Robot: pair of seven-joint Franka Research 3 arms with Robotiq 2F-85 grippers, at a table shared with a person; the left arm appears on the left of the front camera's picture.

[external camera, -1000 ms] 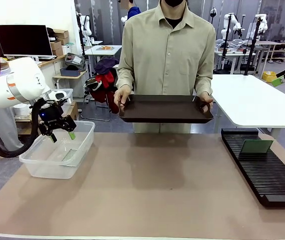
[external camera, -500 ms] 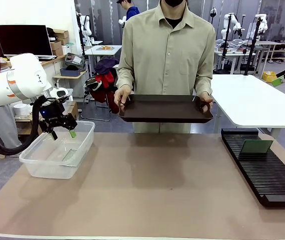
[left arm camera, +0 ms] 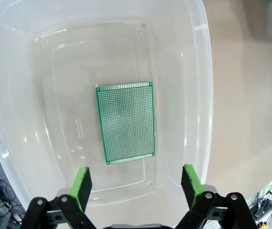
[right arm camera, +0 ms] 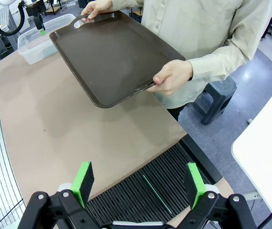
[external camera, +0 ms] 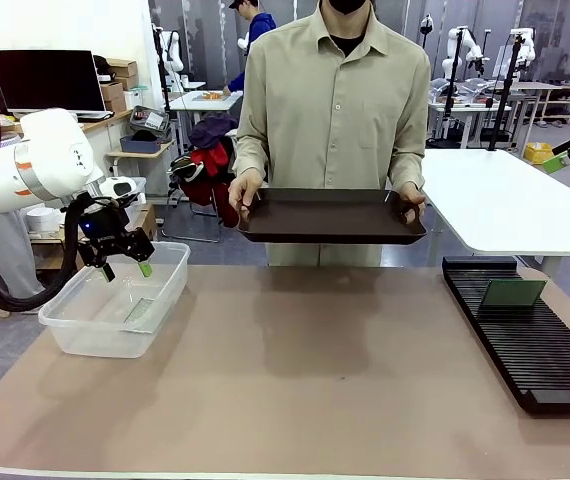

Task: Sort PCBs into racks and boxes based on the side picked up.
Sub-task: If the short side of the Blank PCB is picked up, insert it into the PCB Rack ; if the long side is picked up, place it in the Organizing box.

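Lifted slightly since a second ago, the left gripper [external camera: 121, 268] hangs over the clear box [external camera: 170, 290], fingers spread and empty. One PCB [left arm camera: 125, 122] lies flat on the box floor; another [external camera: 511, 292] stands in the rack [external camera: 545, 360]. Over that rack the right gripper [right arm camera: 138, 183] is also released. A person holds a brown tray [external camera: 330, 216] above the worktop [external camera: 305, 390].
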